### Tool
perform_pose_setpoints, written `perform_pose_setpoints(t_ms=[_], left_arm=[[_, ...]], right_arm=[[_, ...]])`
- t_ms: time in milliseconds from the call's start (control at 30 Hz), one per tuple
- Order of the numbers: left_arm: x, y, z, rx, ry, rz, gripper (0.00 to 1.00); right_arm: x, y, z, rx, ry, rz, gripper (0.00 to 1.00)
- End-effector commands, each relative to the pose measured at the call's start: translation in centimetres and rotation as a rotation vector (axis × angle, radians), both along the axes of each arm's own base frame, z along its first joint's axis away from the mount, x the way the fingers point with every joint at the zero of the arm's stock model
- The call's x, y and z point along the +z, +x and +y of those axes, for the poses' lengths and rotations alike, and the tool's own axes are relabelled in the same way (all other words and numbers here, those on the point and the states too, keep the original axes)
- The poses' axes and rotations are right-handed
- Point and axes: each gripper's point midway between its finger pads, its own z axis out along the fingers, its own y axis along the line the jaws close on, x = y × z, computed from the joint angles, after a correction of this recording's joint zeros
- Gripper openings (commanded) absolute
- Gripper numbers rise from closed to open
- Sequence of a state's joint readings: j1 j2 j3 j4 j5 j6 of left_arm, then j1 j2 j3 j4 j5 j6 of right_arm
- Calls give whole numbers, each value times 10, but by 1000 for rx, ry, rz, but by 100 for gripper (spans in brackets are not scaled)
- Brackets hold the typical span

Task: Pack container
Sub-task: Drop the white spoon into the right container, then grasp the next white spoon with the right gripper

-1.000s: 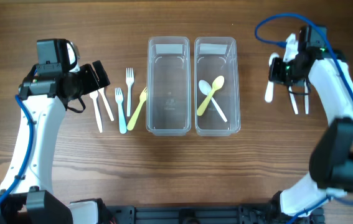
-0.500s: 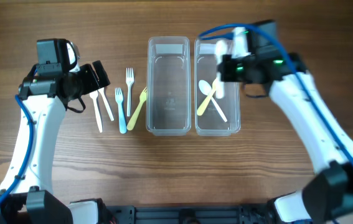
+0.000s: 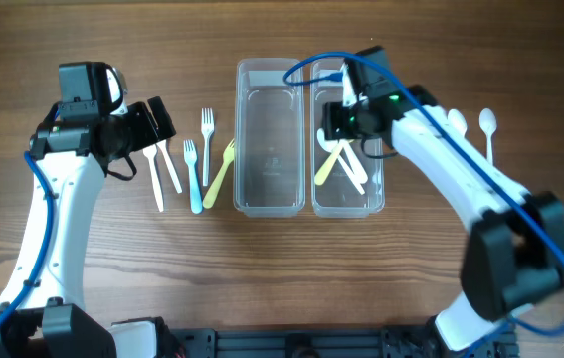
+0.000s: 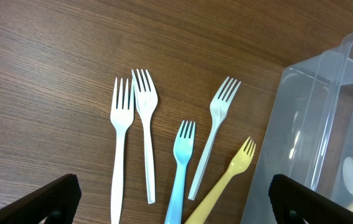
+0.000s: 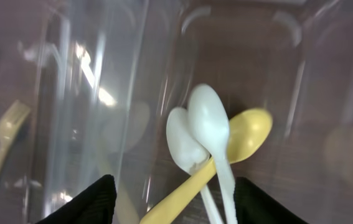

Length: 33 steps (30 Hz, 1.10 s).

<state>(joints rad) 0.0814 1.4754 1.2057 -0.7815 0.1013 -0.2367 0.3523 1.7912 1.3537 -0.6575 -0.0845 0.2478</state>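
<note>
Two clear containers stand side by side mid-table. The left container (image 3: 267,129) holds nothing. The right container (image 3: 375,99) holds a yellow spoon (image 5: 248,134) and two white spoons (image 5: 208,124), the upper one lying across the others. My right gripper (image 3: 349,139) hangs over this container, open, its fingers (image 5: 80,202) on either side of the spoons and touching none. My left gripper (image 3: 159,121) hovers open above the forks (image 4: 145,106) on the left, holding nothing.
Several forks lie left of the containers: white ones (image 3: 157,177), a blue fork (image 3: 194,179) and a yellow fork (image 3: 220,174) nearest the left container's wall (image 4: 325,124). Two white spoons (image 3: 487,124) lie on the wood to the right.
My right arm swung from the table's right side to over the right container carrying a white spoon, then opened; the spoon now lies on the others. Left arm has not moved.
</note>
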Motion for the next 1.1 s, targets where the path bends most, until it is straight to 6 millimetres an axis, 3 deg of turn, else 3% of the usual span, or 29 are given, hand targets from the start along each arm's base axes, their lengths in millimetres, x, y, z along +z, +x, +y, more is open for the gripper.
perform_pose_setpoints(t_ms=[0, 100, 167, 233, 333, 367, 400, 567, 633, 800, 1067], left_arm=[[7, 5, 3, -13, 16, -22, 100], [7, 5, 3, -13, 16, -22, 100], [7, 5, 3, -13, 16, -22, 100], [7, 5, 3, -13, 16, -22, 100], [7, 5, 3, -13, 16, -22, 100], [7, 5, 3, -13, 16, -22, 100], [7, 5, 3, -13, 16, -22, 100], [7, 5, 3, -13, 16, -22, 100], [7, 5, 3, -13, 16, -22, 99], [7, 5, 3, -13, 16, -22, 100], [7, 5, 3, -13, 16, -22, 100]], right_arm=[[111, 25, -48, -109, -38, -310, 73], [146, 29, -108, -205, -137, -414, 75], [146, 29, -145, -250, -205, -410, 75], [132, 27, -193, -298, -279, -355, 76], [91, 20, -242, -344, -304, -222, 76], [75, 18, -248, -327, -287, -174, 75], [41, 14, -256, -292, -248, -75, 74], [-35, -6, -265, -232, -218, 159, 61], [-54, -10, -264, -192, -219, 210, 60], [-79, -15, -263, -87, -242, 266, 61], [-92, -7, -269, -69, -277, 254, 56]])
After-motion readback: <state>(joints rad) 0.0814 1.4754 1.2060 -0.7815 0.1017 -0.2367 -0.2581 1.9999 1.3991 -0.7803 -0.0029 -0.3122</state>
